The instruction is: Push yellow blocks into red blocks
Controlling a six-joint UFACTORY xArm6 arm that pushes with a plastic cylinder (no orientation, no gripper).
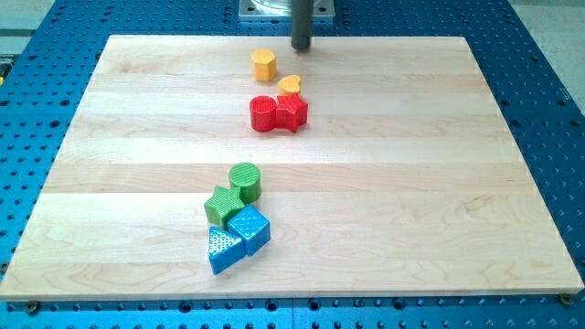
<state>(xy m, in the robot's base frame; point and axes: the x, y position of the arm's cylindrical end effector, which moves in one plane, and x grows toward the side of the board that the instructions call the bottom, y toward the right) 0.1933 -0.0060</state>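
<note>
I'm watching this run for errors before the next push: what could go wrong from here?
1. My tip sits toward the view's top right of the yellow hexagonal block, so an off-centre push could send it left past the red cylinder.
2. The yellow heart block already touches the red star block; brushing it could knock both apart.

Green blocks, blue blocks, board

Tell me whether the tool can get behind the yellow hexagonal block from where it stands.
Probably yes. My tip sits toward the view's top-right of the yellow hexagonal block, with bare board between them.
</note>
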